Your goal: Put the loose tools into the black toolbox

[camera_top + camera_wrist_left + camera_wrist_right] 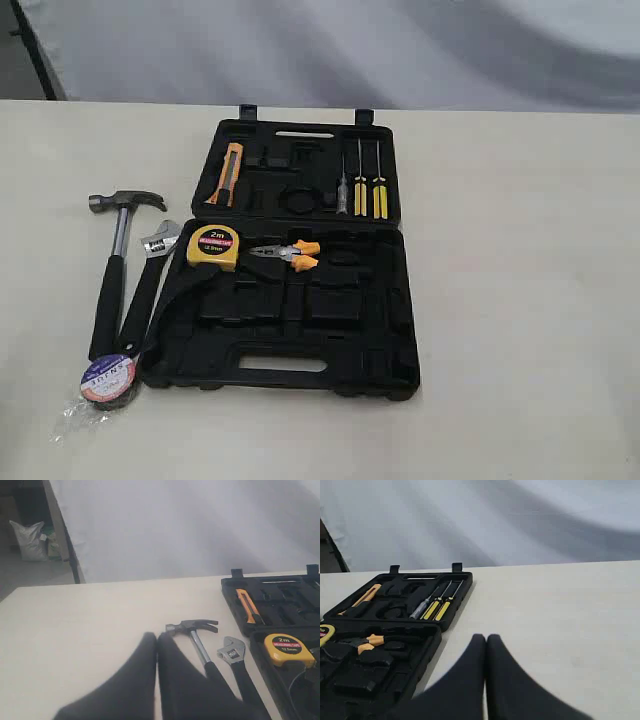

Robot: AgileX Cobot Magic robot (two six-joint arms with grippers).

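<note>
The black toolbox (300, 350) lies open in the middle of the table, both halves flat. Left of it lie the claw hammer (118, 262) and the adjustable wrench (150, 278), handles toward the front, with the black tape roll (107, 381) in clear wrap at their handle ends. No gripper appears in the exterior view. In the left wrist view my left gripper (157, 638) is shut and empty, its tips near the hammer (196, 635) head, the wrench (232, 656) beyond. My right gripper (485, 639) is shut and empty over bare table beside the toolbox (427, 652).
Inside the toolbox sit a yellow tape measure (214, 246), orange-handled pliers (290, 253), an orange utility knife (227, 174) and three small screwdrivers (360, 185). A grey cloth backdrop rises behind the table's far edge. Bare tabletop stretches right of the case.
</note>
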